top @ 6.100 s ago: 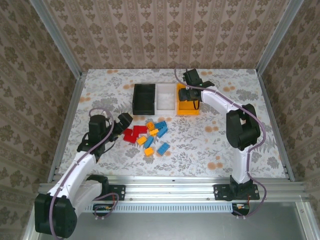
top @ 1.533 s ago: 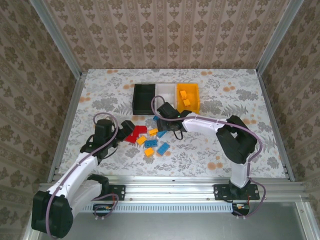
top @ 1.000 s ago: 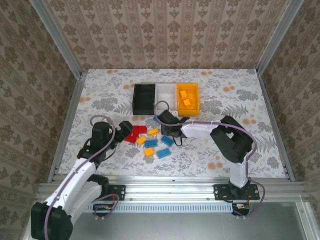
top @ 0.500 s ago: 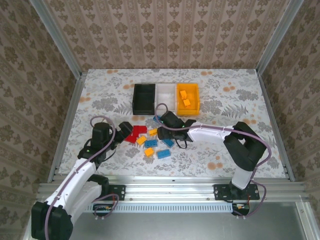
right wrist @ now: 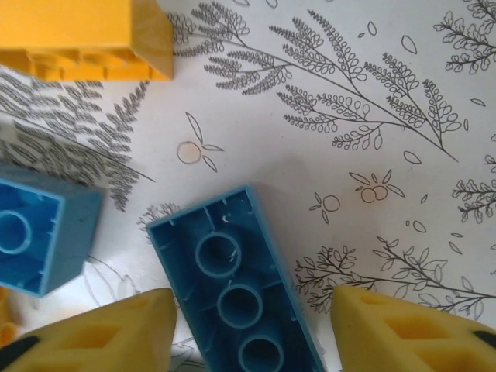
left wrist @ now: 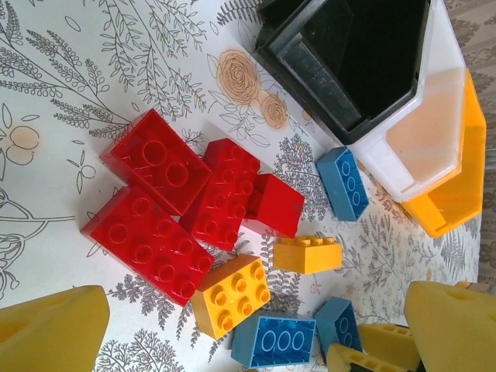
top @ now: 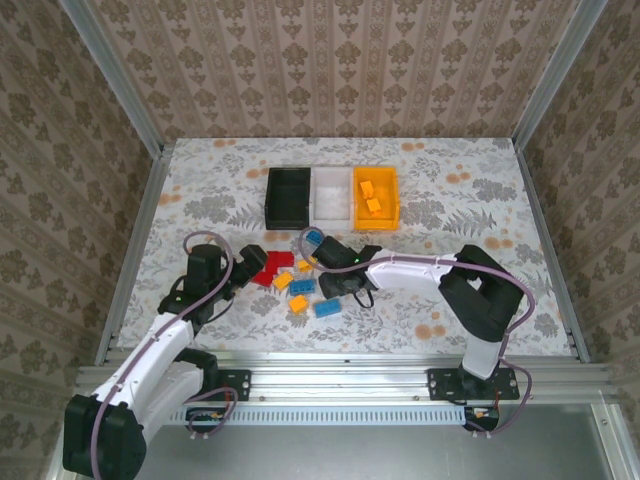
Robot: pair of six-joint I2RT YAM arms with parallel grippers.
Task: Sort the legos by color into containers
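Our right gripper (right wrist: pixel 252 325) has shifted nearer and straddles an upturned blue lego (right wrist: pixel 232 287), jaws spread; our left gripper (top: pixel 248 258) gapes wide just left of the red legos (left wrist: pixel 225 194).

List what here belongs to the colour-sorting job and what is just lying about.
Belongs to the job:
red legos; blue legos; orange-yellow legos, two more of them inside the orange bin; black bin; white bin.

Just there:
flowered table cover; patterned walls; metal frame.
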